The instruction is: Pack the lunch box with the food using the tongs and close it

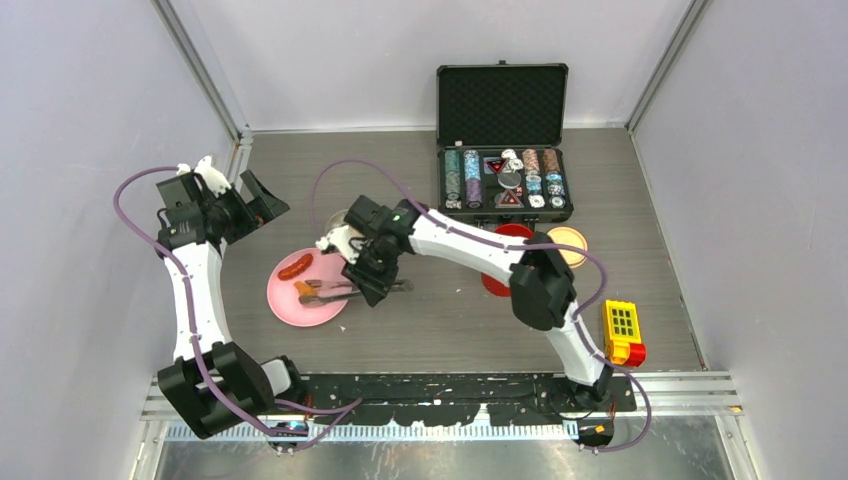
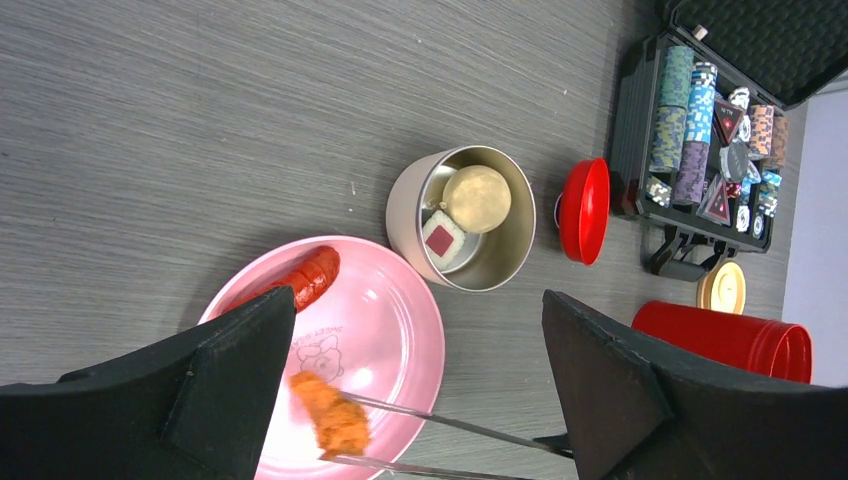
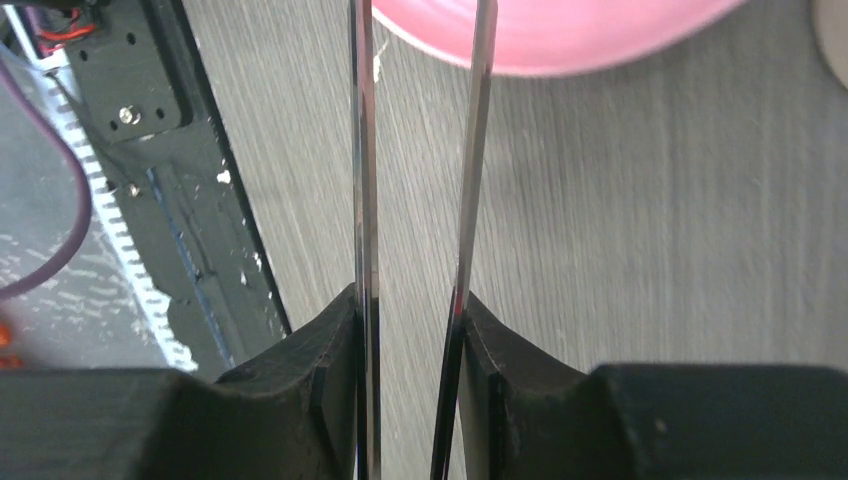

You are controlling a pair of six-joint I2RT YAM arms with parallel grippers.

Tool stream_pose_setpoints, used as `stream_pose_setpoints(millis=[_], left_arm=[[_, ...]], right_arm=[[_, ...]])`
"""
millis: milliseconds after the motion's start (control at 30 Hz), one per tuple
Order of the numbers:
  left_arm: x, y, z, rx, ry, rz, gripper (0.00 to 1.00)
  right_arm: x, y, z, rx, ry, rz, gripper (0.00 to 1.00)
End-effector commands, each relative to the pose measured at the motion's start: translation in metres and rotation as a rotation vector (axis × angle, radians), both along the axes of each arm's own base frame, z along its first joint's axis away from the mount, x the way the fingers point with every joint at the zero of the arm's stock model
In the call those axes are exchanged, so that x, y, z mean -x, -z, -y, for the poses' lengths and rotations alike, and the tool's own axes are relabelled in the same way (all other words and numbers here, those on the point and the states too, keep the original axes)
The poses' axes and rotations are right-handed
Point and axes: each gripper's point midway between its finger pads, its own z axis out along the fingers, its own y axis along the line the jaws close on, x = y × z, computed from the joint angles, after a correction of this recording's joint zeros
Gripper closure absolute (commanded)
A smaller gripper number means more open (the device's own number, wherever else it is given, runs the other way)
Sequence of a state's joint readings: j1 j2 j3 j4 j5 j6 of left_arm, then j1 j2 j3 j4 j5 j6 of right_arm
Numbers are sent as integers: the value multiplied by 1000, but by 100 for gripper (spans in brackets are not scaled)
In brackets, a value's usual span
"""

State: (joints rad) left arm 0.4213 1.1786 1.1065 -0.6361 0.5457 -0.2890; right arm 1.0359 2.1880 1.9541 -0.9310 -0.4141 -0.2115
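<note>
My right gripper is shut on the tongs, squeezing both arms. The tong tips pinch an orange nugget over the pink plate. A red sausage lies on the plate's far side. Beyond the plate, the steel bowl holds a pale lump and a white cube with a red centre. The red canister, red lid and beige disc lid lie to the right. My left gripper hangs open and empty at the left.
An open black case of poker chips stands at the back right. A yellow and red block toy sits near the right front edge. The right arm reaches across the red canister and hides part of the bowl in the top view.
</note>
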Motion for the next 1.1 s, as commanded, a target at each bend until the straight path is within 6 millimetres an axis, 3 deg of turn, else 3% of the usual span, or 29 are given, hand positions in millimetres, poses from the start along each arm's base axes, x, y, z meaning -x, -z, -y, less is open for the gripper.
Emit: stream_pose_setpoints(millis=[0,200,333,567,700,967,1067], left_arm=[[-6,-9,-1,3,19,36,5],[-8,-8,1,11,45,30,5],[-7,-9,4,1,71,36,5],[-7,-4,8,-21,109,19,5],[-7,-3,15,-40,131,15,5],[-10,-1,28,-65,160,10,5],[-11,-2,33,-71,171,9,5]], right_arm=[[-16,-95,26,-157,37,111,83],[-35,-132,81,-163,104,151,85],[-46,-161,129,-196,170,203,85],[-54,-179,207,-185,301,316,85],[-45,-180,248,-143,367,366,85],[-10,-170,329,19,457,485,86],[5,-171,350,53,490,530,86]])
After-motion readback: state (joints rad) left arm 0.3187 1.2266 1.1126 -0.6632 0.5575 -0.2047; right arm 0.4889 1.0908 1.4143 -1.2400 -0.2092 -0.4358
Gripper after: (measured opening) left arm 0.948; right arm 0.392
